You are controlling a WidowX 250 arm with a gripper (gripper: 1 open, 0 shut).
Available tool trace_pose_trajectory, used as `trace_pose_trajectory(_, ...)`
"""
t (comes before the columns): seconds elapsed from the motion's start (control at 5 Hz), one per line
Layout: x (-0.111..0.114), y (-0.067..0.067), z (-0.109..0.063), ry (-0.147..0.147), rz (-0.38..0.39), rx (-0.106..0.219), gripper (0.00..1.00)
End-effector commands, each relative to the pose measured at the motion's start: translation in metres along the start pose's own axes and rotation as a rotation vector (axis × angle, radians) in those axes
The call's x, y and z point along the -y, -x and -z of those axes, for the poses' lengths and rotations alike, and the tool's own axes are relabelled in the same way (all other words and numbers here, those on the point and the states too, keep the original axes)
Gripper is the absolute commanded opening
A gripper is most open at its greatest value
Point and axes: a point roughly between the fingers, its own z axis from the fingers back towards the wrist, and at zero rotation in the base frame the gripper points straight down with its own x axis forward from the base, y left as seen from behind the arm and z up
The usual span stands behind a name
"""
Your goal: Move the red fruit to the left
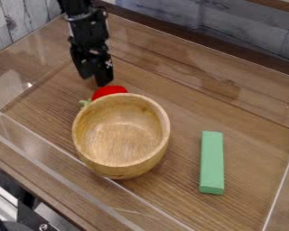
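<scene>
The red fruit (108, 92) sits on the worktop (172, 72) tucked hard against the outer wall of the wooden bowl (120, 135), at about eleven o'clock from the bowl's centre, so that only its upper half shows above the rim and a small green leafy tip pokes out on its nine o'clock side. The claw (93, 72) hangs just above and toward eleven o'clock of the fruit, pointing steeply down, its dark fingers spread apart with nothing between them. The fruit looks like a small glossy toy: probably light and rigid, with a smooth rounded skin that could squirt sideways out of a pinch that lands off its widest part. A hold across the round body, fingers closing at its middle, seems the safer choice; the leafy end looks too small and flimsy to trust. The bowl is the awkward neighbour, since a finger coming down on the five o'clock side of the fruit has little or no room between fruit and bowl wall, so a pinch along the bowl's rim line looks better. The green block (212, 161) lies well apart at four o'clock and should not interfere
</scene>
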Motion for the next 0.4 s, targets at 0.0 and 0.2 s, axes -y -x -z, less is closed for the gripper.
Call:
trace_pose_trajectory(0.0,-0.0123,-0.0195,-0.0142,-0.048,0.013,0.031,1.00)
trace_pose_trajectory(0.2,-0.0211,-0.0288,-0.0094,-0.046,0.007,0.017,1.00)
